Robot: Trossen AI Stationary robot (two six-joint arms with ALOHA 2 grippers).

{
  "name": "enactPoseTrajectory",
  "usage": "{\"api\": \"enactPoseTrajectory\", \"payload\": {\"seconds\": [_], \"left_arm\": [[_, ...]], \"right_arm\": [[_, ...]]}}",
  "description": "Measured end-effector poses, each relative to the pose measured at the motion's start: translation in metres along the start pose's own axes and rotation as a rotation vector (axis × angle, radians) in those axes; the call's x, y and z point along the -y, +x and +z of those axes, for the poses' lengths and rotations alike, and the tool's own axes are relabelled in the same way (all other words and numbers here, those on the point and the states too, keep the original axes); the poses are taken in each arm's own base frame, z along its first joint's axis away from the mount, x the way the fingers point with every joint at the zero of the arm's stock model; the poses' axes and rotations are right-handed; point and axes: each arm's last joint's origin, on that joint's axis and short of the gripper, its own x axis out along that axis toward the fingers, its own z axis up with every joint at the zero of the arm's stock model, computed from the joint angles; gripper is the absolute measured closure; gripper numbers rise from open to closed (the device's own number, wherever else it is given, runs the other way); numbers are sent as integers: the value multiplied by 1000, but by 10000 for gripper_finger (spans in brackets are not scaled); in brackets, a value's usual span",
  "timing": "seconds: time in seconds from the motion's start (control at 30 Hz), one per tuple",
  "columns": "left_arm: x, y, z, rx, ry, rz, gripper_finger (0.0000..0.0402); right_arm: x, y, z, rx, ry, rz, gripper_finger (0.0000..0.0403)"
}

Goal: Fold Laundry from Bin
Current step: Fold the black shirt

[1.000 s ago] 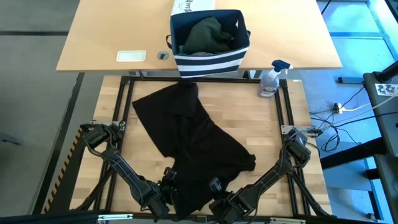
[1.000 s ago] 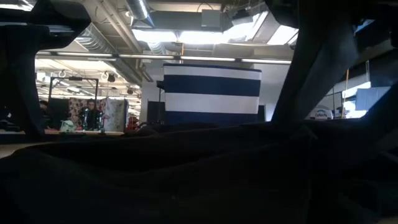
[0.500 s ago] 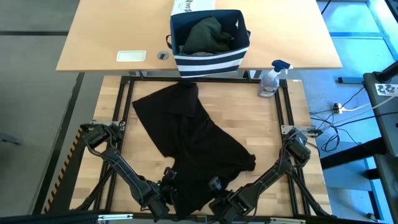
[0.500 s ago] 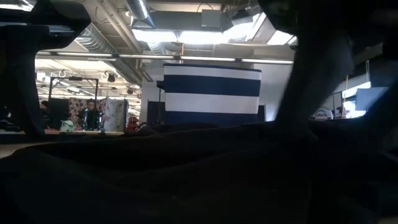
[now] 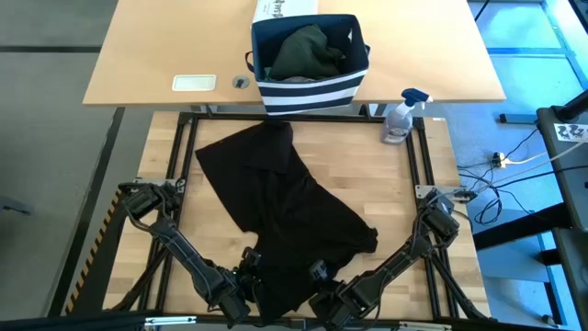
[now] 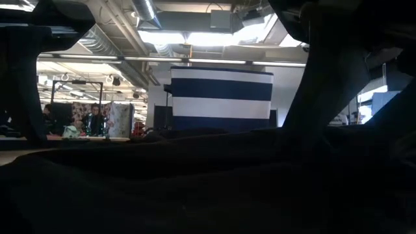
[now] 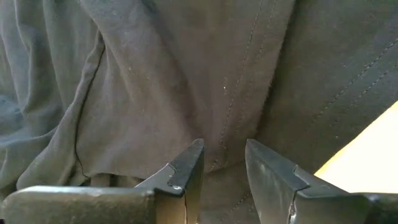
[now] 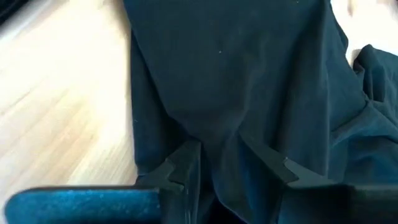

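A black garment (image 5: 285, 202) lies spread across the wooden table, from below the bin to the near edge. The navy bin (image 5: 308, 90) with white stripes stands on the far desk and holds dark green laundry (image 5: 303, 51). In the low view the bin (image 6: 221, 97) rises behind the dark cloth. At the garment's near end, my left gripper (image 5: 246, 292) and my right gripper (image 5: 323, 296) are side by side, the left shut on the cloth, the right still part open around it. My left gripper pinches a raised ridge of the black cloth (image 7: 224, 134) between its two fingers, slanting down from the near side. One layer or several, I cannot tell. The cloth around it lies slack on the table. My right gripper has a gathered ridge of the black cloth (image 8: 221, 127) between its two fingers (image 8: 186, 158), close to the garment's side edge. It slants down from the near side. Creases run toward the fingers, and the rest of the cloth lies on the table.
A spray bottle (image 5: 400, 119) stands at the table's far right corner. A white printed box (image 5: 285, 9) sits behind the bin, and a white tray (image 5: 194, 83) lies on the far desk. Bare wood shows left and right of the garment. People sit far off (image 6: 96, 120).
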Motion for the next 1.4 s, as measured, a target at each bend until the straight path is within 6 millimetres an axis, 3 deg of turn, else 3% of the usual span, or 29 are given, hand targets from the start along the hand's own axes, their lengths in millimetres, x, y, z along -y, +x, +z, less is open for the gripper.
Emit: {"api": "enactPoseTrajectory", "payload": {"seconds": [0.2,0.43,0.6,0.77,0.97,1.4], "left_arm": [[0,0,0,0,0,0,289],[0,0,0,0,0,0,289],[0,0,0,0,0,0,289],[0,-1,1,1,0,1,289],[-4,-11,14,45,-22,-1,289],[1,-21,28,135,-77,-38,289]], "right_arm": [[0,0,0,1,1,0,308],[0,0,1,6,14,32,395],[3,-3,2,12,61,15,399],[14,-20,13,59,127,6,401],[30,-34,17,94,225,4,401],[50,-24,16,84,345,2,402]]}}
